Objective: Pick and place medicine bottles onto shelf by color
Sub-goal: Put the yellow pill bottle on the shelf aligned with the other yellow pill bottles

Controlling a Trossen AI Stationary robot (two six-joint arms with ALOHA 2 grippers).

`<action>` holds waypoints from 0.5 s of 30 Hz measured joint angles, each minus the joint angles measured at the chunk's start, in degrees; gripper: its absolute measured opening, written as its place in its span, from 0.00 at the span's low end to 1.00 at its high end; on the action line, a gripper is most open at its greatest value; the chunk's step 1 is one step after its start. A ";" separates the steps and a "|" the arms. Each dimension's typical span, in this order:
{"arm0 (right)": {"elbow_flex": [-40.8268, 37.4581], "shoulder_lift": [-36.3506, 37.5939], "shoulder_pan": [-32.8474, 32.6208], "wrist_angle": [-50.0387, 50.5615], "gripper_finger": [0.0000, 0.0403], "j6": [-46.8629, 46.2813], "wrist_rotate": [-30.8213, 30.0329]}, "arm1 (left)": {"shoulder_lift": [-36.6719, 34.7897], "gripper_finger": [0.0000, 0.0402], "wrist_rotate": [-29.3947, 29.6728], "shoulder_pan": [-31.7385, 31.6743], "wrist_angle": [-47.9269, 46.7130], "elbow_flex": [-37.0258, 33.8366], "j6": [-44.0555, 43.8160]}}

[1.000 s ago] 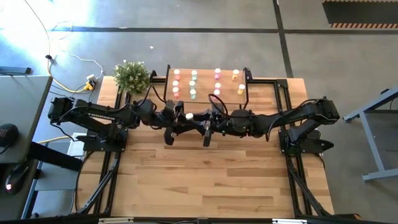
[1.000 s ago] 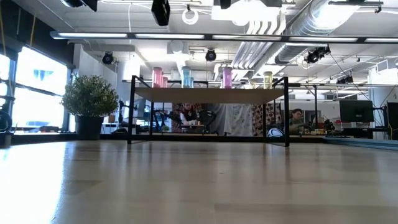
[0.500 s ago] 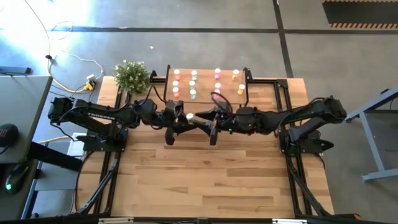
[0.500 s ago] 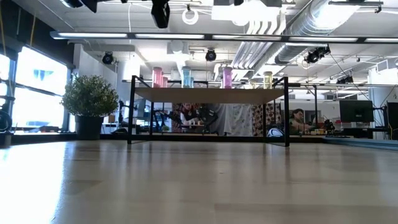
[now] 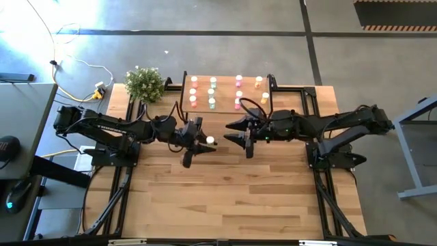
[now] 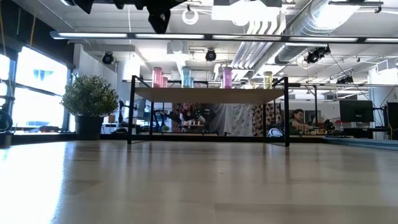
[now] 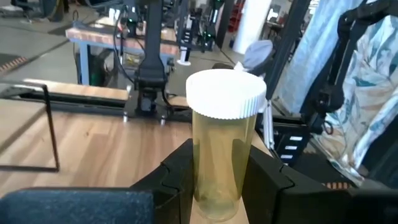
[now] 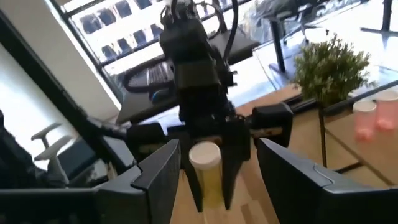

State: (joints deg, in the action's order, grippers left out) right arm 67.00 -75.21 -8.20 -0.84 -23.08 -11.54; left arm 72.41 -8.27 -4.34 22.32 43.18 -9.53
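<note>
My left gripper (image 5: 199, 141) is shut on a yellow medicine bottle (image 7: 221, 155) with a white cap (image 5: 209, 141), held high over the middle of the table. My right gripper (image 5: 237, 135) stands open a short way to the bottle's right, facing it and touching nothing. The shelf (image 5: 227, 109) stands at the table's far edge on thin black legs (image 6: 131, 111). On its top stand rows of salmon (image 5: 193, 92), mint (image 5: 212, 92), pink (image 5: 238, 90) and orange (image 5: 261, 89) bottles. My left gripper pinches the bottle's lower body (image 7: 217, 186) between its two fingers (image 7: 177, 180), one on each side. The fingers come level from the table's left. The bottle stands upright in the hold, cap up, lifted clear of the table.
A potted plant (image 5: 145, 83) stands at the far left corner beside the shelf. The wooden tabletop (image 5: 225, 198) lies bare between the arms and the near edge. Beyond the table the low view shows a room with people at desks.
My right gripper has come off the yellow bottle and drawn back toward the table's right edge, rising a little. My left gripper keeps the bottle, has rolled it upright and shifted slightly toward the near edge.
</note>
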 joint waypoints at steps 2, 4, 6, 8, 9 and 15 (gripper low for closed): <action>0.01 0.02 0.48 0.95 0.52 0.01 1.63 | 0.04 0.23 0.40 0.64 0.11 0.00 -0.39; 0.00 0.02 0.85 1.83 0.55 -0.10 2.61 | 0.90 0.23 1.08 1.38 0.66 0.00 -0.66; 0.00 0.01 1.19 2.02 0.58 -0.19 3.43 | 1.62 0.23 1.67 2.09 0.97 -0.06 -0.76; 0.00 -0.05 1.23 1.93 0.61 0.71 4.50 | 2.33 0.23 2.55 2.82 2.26 0.36 -0.78; 0.00 -0.10 1.21 1.94 0.62 1.38 5.34 | 2.89 0.23 3.32 3.16 2.43 0.63 -0.87; 0.02 -2.04 0.93 1.97 0.62 4.10 9.92 | 6.60 0.23 4.48 4.52 2.15 2.78 -1.22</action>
State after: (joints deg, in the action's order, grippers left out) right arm 67.02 -77.26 -7.27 1.12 -18.98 -1.62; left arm 79.01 -3.79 0.19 24.47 45.96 -10.74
